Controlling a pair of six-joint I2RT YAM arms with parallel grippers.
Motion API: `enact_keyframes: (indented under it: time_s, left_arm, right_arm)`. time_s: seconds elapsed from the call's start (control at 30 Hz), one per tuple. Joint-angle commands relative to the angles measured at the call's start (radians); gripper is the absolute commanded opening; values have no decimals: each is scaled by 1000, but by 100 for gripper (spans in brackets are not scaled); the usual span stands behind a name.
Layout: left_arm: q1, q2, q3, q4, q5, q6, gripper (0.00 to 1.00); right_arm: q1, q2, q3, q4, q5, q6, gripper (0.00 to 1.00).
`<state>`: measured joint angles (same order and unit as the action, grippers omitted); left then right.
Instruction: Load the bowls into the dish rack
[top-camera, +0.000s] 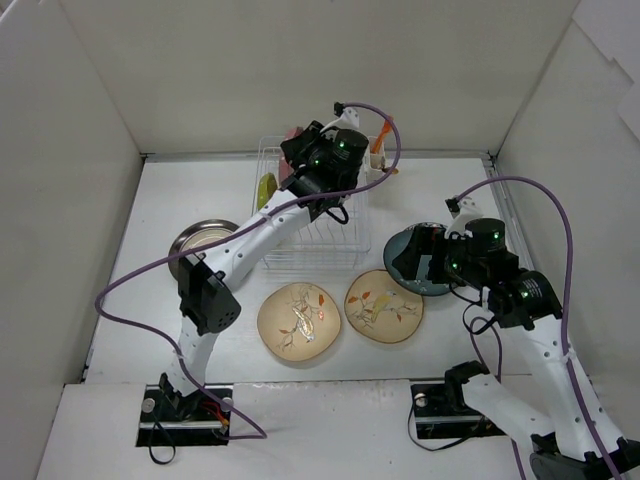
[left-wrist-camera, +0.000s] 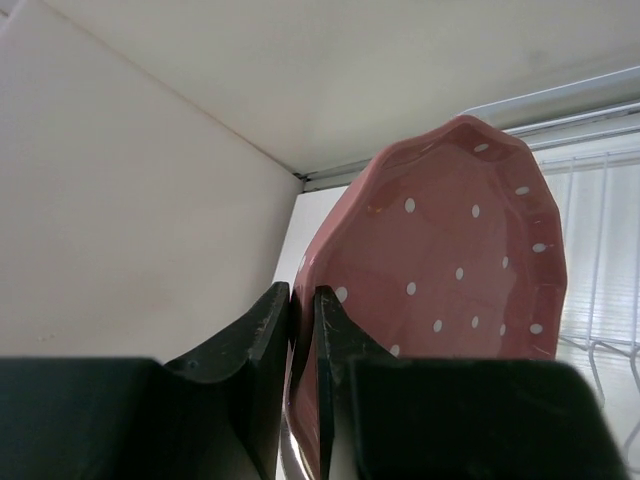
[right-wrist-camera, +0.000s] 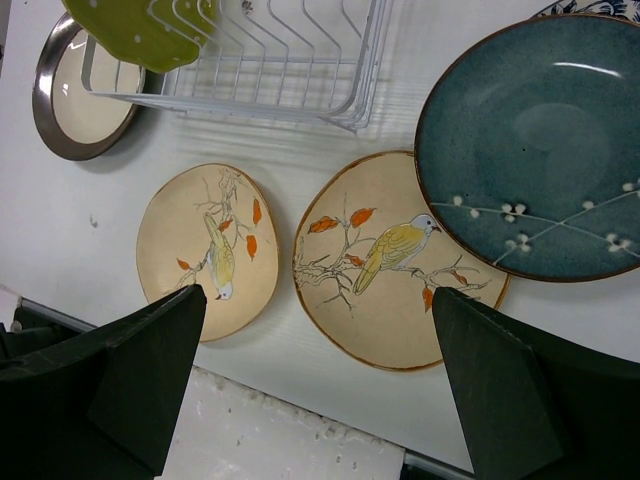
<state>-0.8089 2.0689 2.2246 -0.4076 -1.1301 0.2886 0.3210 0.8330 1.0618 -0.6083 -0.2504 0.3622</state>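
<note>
In the left wrist view my left gripper is shut on the rim of the pink bowl with white dots, which stands on edge. The top view shows that arm reaching over the white wire dish rack. A lime green bowl stands upright in the rack's left end. My right gripper hangs open above the table, over the dark teal bowl and near two cream bird-print bowls. The two bird-print bowls lie flat in front of the rack, the teal one to its right. A cream bowl with a metallic rim lies left of the rack.
A small white utensil cup with an orange utensil sits at the rack's far right corner. White walls close in the table on the left, back and right. The arm bases and purple cables are at the near edge.
</note>
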Motion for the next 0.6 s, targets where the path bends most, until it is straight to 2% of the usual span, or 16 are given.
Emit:
enact_keyframes:
  time_s: [0.0,0.57]
  left_arm:
    - [-10,-46,29,214,-132,152,0]
    - [39,-61,-128,256,-137,193,0]
  right_arm:
    - [-7,-3,-2,24,19,-8,94]
    - [-7,25,-16,22,20,-19,94]
